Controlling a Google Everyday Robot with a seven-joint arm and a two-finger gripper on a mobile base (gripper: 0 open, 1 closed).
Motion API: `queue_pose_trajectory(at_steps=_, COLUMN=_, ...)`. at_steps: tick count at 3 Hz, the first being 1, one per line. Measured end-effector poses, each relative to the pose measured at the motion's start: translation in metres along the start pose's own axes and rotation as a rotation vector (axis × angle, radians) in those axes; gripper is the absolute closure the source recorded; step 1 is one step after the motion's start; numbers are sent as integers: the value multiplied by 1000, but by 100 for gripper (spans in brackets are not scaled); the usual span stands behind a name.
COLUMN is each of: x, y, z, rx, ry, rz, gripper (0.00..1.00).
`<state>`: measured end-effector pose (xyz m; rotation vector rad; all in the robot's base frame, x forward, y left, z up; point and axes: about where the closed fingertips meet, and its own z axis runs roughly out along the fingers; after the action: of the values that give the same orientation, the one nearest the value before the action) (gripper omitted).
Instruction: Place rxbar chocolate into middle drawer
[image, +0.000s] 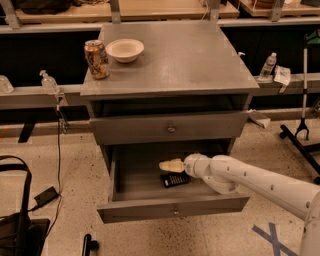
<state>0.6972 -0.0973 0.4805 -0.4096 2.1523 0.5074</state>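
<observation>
The middle drawer (172, 209) is pulled open below the cabinet's upper knobbed drawer (171, 128). The rxbar chocolate (175, 180), a small flat dark bar, lies on the drawer floor near the middle. My gripper (169, 165) reaches into the drawer from the right on its white arm (250, 180). It hovers just above and behind the bar, open, holding nothing.
A patterned drink can (97, 59) and a pale bowl (125, 50) stand on the cabinet top (190, 60) at the back left. Bottles sit on ledges at left (48, 82) and right (268, 64). A black bag (15, 220) lies on the floor at left and a stand base (300, 137) at right.
</observation>
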Motion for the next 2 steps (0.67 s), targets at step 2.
queue_pose_trajectory(at_steps=2, x=-18, y=-14, z=-67, rx=99, ry=-56, rz=14, gripper=0)
